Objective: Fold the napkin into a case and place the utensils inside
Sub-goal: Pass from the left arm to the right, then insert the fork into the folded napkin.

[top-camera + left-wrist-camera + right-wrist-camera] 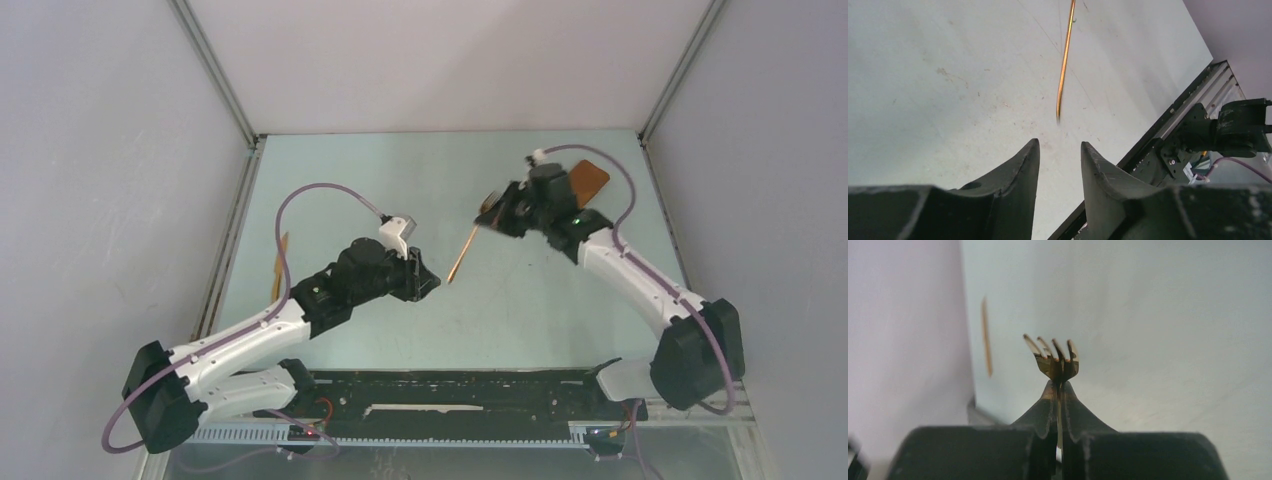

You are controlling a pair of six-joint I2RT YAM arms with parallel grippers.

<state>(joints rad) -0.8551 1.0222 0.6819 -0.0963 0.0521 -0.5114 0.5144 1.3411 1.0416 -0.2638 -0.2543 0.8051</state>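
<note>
Gripping fork tight in right gripper over counter, with left gripper parted and empty, napkin at far-right corner apparently folded, and both fork and utensil at left edge yet to tuck in.

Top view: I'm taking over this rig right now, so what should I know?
Left gripper: open, empty.
Right gripper: shut on the fork, just below its tines.
Napkin: far right, partly hidden behind the right arm; whether it is folded, cannot tell.
Another utensil lies near the table's left edge.
To do: put both utensils inside the napkin.
</note>
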